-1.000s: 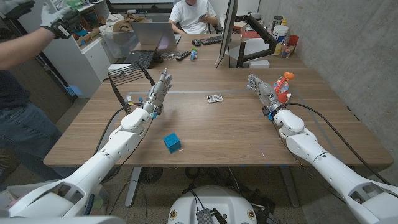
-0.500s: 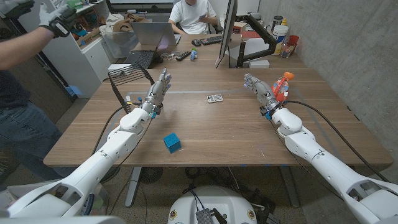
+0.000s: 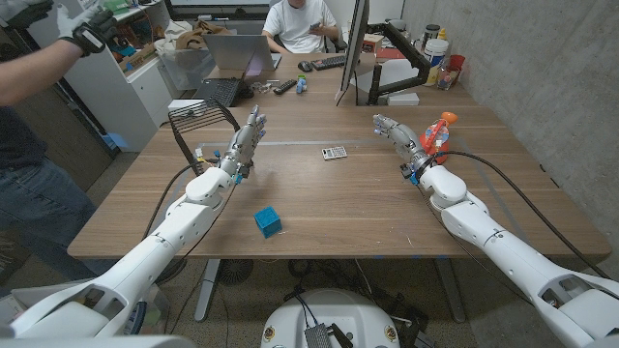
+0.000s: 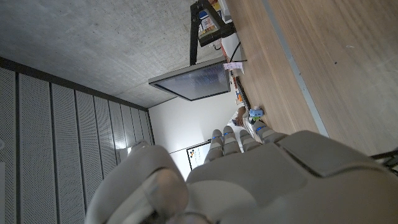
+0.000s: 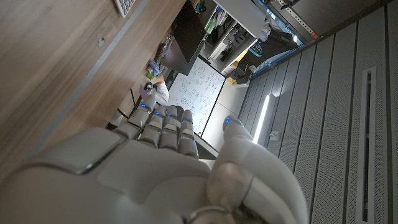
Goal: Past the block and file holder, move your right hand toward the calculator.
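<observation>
A small grey calculator [image 3: 335, 153] lies on the wooden table [image 3: 348, 208] past its middle, and its corner shows in the right wrist view as the calculator [image 5: 125, 5]. The blue block [image 3: 268, 222] sits nearer the front, left of centre. A black wire file holder [image 3: 200, 125] stands at the far left. My right hand [image 3: 397, 134] is raised over the table to the right of the calculator, fingers apart and holding nothing. My left hand [image 3: 247, 140] is up beside the file holder, fingers straight and empty.
An orange spray bottle [image 3: 439, 132] stands just right of my right hand. A monitor on a stand [image 3: 354, 48], a laptop [image 3: 238, 53] and small items crowd the far side, where one person sits. Another person's gloved arm [image 3: 44, 53] reaches in at the left.
My right hand has shifted leftward and slightly farther out, closing some of the gap to the calculator. The left hand, block and file holder stay put.
</observation>
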You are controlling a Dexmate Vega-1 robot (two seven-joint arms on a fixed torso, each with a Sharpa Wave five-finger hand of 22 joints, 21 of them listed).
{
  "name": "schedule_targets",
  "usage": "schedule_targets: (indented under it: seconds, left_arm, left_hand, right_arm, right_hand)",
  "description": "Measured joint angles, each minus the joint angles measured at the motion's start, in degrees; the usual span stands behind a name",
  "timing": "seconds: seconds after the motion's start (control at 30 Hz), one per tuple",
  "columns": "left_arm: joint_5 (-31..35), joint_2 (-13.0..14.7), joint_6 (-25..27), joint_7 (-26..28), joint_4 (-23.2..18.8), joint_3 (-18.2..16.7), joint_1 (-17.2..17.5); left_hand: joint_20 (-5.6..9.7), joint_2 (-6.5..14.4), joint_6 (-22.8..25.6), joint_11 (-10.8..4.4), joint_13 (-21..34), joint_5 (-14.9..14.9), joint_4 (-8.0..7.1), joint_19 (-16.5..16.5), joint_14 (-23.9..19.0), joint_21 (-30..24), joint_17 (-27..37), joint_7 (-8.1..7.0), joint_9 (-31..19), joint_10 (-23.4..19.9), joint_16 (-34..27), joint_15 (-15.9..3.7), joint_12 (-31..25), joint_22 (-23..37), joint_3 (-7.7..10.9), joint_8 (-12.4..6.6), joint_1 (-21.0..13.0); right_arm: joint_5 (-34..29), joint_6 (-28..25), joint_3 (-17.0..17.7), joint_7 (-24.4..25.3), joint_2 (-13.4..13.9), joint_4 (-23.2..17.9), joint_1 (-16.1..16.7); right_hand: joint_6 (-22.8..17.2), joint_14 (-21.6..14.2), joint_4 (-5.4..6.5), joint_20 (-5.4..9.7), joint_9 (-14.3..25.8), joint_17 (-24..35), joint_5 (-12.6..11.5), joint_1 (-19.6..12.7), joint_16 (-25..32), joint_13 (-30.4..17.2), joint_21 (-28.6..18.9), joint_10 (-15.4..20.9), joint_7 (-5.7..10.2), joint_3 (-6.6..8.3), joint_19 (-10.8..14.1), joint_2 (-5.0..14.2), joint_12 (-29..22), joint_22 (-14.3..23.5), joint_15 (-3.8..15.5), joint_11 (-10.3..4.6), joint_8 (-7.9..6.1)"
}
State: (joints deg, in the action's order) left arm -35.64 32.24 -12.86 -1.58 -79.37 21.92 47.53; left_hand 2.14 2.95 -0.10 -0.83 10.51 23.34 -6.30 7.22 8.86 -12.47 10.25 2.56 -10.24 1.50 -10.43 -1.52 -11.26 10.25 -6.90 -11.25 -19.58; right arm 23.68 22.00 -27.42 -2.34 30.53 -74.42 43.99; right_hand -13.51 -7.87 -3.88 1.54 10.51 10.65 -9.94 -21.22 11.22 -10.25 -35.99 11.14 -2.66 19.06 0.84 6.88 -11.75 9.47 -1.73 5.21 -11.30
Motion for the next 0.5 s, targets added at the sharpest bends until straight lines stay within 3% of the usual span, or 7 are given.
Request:
schedule_targets:
  seconds: [0.43,0.5]
  left_arm:
    - [-0.01,0.26,0.29,-0.06,-0.35,-0.05,-0.01]
    - [-0.01,0.28,0.31,-0.09,-0.36,-0.05,-0.02]
  left_hand:
    - [0.0,0.0,0.0,0.0,0.0,0.0,0.07,0.0,0.0,0.0,0.0,0.0,-0.31,0.0,0.0,0.0,0.0,0.0,-0.07,0.0,0.0]
    - [-0.13,0.0,0.0,0.0,0.0,0.0,0.07,0.12,0.0,0.0,0.0,0.0,-0.31,0.0,0.0,0.0,0.0,0.0,-0.07,0.0,0.0]
  right_arm:
    - [-3.14,-0.59,-1.17,0.7,0.52,-0.9,-0.84]
    - [-3.52,-0.59,-1.29,0.81,0.54,-0.95,-0.93]
  right_hand:
    - [-0.11,0.62,-0.41,0.0,0.0,0.01,0.0,-0.44,0.01,0.0,0.78,0.0,0.53,-0.06,0.01,0.16,0.0,0.29,0.0,0.0,0.0]
    - [-0.11,0.62,-0.41,0.0,0.0,0.01,0.0,-0.87,0.01,0.0,0.85,-0.28,0.53,-0.06,0.01,0.35,0.0,0.29,0.0,-0.54,0.0]
